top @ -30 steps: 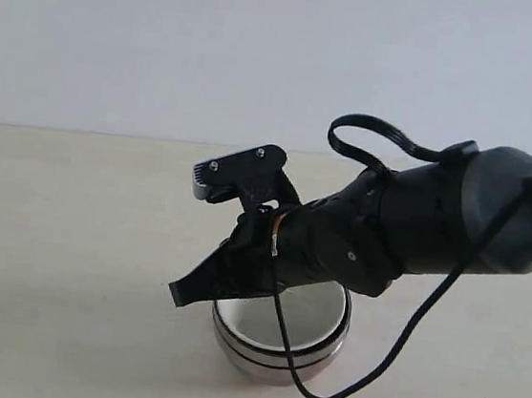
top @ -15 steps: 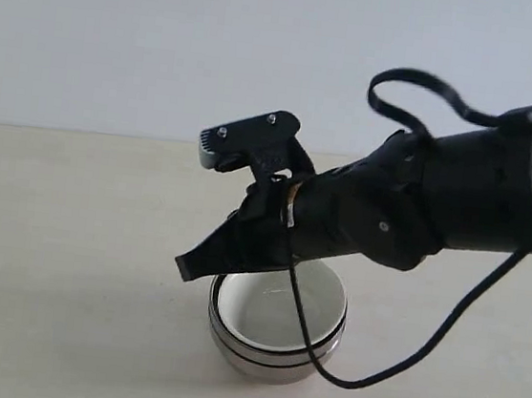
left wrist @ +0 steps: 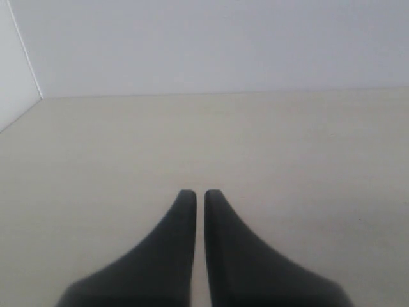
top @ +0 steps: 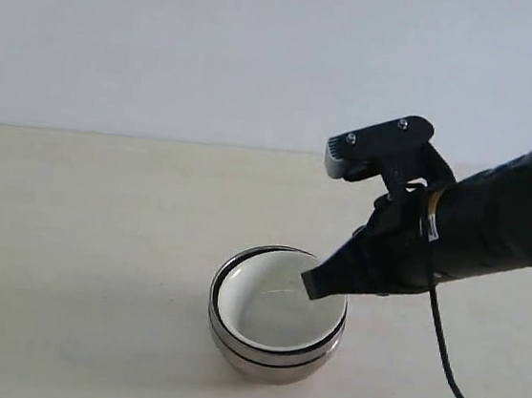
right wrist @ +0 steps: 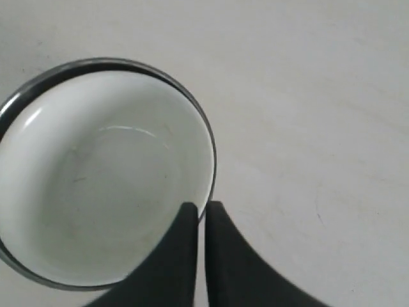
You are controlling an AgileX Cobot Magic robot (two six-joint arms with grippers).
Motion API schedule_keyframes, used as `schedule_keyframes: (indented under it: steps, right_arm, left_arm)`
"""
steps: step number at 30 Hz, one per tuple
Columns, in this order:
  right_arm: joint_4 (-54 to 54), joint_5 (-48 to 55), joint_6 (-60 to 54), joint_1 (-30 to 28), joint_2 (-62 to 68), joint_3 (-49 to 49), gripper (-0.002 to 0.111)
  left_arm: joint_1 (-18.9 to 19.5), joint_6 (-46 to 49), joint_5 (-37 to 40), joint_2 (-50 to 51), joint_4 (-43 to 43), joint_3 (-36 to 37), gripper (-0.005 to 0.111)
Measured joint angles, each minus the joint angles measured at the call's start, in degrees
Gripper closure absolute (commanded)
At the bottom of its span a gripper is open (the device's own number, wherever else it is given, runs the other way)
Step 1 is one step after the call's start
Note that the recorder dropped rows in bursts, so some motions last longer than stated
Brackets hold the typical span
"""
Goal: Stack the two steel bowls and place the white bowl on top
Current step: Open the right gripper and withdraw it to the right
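The two steel bowls [top: 271,365] sit nested on the table [top: 79,235], with the white bowl [top: 267,314] seated inside the upper one. The right gripper [top: 312,283] hovers just above this stack's rim, empty, its fingers drawn to a thin slit. Its wrist camera shows the tips right over the white bowl's edge. The left gripper [left wrist: 195,194] appears only in its own wrist camera, likewise pinched nearly together above bare tabletop.

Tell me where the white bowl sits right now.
In the exterior view the white bowl sits low and centre on the table, nested inside the stacked steel bowls, with the right gripper by its right rim.
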Motion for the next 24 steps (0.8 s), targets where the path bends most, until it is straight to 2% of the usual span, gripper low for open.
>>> schedule_keyframes:
  steps: [8, 24]
  right_arm:
    - [0.89, -6.2, 0.47, 0.0, 2.02, 3.43, 0.108]
    - [1.5, -13.29, 2.0, 0.0, 6.1, 3.56, 0.108]
  left_arm:
    - [0.0, 0.0, 0.0, 0.0, 0.0, 0.0, 0.103]
    - [0.0, 0.0, 0.0, 0.0, 0.0, 0.0, 0.103]
